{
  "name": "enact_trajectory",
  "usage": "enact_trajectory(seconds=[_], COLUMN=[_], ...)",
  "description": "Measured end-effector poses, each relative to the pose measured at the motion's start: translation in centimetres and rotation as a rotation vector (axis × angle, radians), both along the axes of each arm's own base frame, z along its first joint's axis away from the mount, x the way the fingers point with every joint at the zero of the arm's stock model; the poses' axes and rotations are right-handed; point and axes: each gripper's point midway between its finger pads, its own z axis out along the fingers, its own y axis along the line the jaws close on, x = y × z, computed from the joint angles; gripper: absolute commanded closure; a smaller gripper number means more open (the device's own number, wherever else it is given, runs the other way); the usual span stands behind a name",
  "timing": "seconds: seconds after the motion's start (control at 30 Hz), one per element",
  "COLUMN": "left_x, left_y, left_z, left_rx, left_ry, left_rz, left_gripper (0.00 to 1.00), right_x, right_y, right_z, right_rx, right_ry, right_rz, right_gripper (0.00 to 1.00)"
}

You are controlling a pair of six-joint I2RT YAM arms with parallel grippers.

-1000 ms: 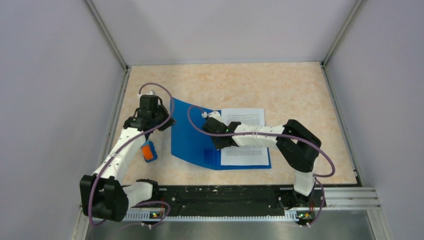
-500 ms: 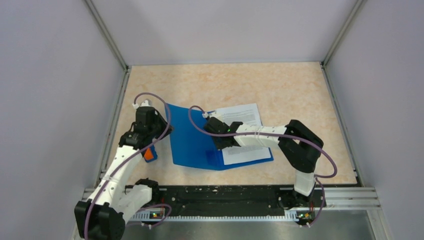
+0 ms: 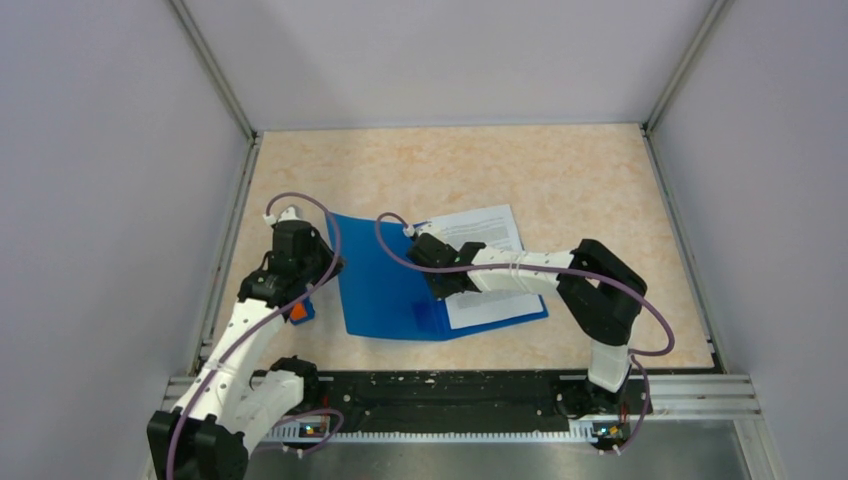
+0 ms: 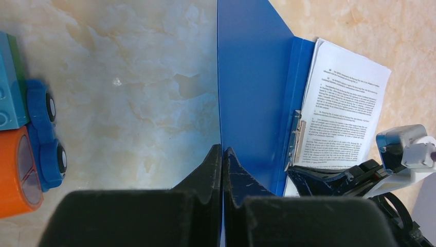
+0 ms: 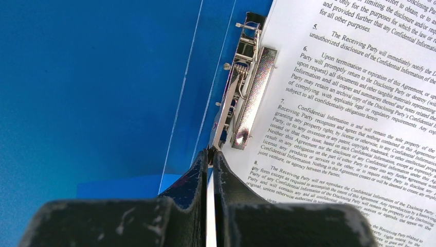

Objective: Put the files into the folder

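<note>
The blue folder point(image 3: 385, 285) lies open at the table's middle. The files point(image 3: 490, 240), white printed sheets, lie on its right half. My left gripper point(image 3: 318, 268) is shut on the free edge of the left cover point(image 4: 252, 77) and holds it raised on edge. My right gripper point(image 3: 437, 285) is at the spine. In the right wrist view it point(image 5: 210, 153) is shut on the near end of the metal clip point(image 5: 241, 92), beside the files point(image 5: 349, 103). The left wrist view shows my left gripper point(image 4: 222, 149), the files point(image 4: 344, 103) and the clip point(image 4: 295, 144).
A small orange-and-blue block point(image 3: 298, 311) sits on the table left of the folder, partly under my left arm; it also shows in the left wrist view point(image 4: 25, 149). Metal frame rails border the table left and right. Grey walls enclose it.
My left gripper has moved nearer with the cover edge. The folder and files have turned slightly counter-clockwise. My right gripper has stayed at the clip.
</note>
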Motion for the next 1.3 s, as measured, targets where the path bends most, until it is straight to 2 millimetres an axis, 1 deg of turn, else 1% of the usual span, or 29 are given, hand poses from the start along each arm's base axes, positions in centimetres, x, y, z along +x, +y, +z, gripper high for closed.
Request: enact_trajectory(seconds=[0.63, 0.97, 1.3], left_x=[-0.8, -0.9, -1.1], left_y=[0.6, 0.7, 0.9], left_z=[-2.5, -2.4, -2.7], left_rx=[0.031, 0.045, 0.060], left_ry=[0.043, 0.030, 0.032], left_rz=[0.013, 0.007, 0.002], left_gripper=[1.00, 1.00, 1.00], right_x=[-0.1, -0.1, 0.0], right_y=[-0.9, -1.0, -1.2], right_z=[0.2, 0.2, 0.2], right_rx=[-0.051, -0.040, -0.016], right_ry=[0.009, 0.030, 0.067], right_rz=[0.012, 0.021, 0.024], right_gripper=[1.00, 1.00, 1.00])
